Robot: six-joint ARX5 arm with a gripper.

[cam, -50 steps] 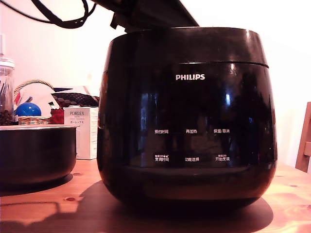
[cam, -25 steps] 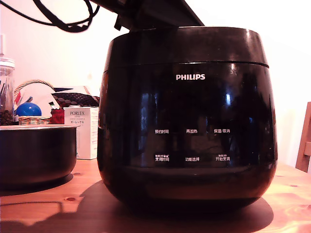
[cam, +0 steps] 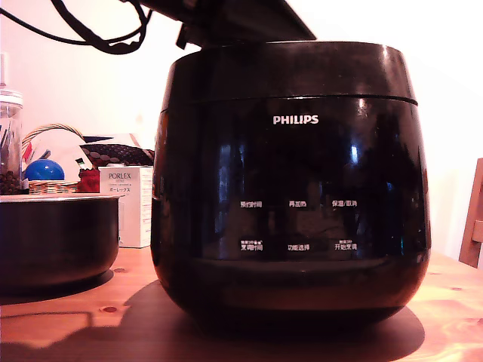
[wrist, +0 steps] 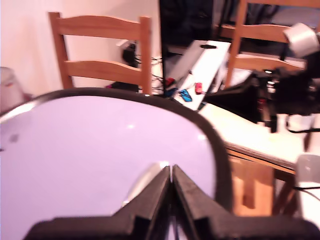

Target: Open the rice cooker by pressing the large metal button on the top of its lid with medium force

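Here the gripper (wrist: pixel 171 181) is held with jaws pressed together, empty, so one blunt tip is presented to the metal button (wrist: pixel 145 181) on the lid (wrist: pixel 100 150).

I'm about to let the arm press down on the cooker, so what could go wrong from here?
1. The shut pincer sits at the edge of the metal button; an off-centre push may slide off the glossy lid.
2. The lid is still closed; if it springs up, it may hit the arm above it.
3. The pot stands close beside the cooker; a shove could bump them.
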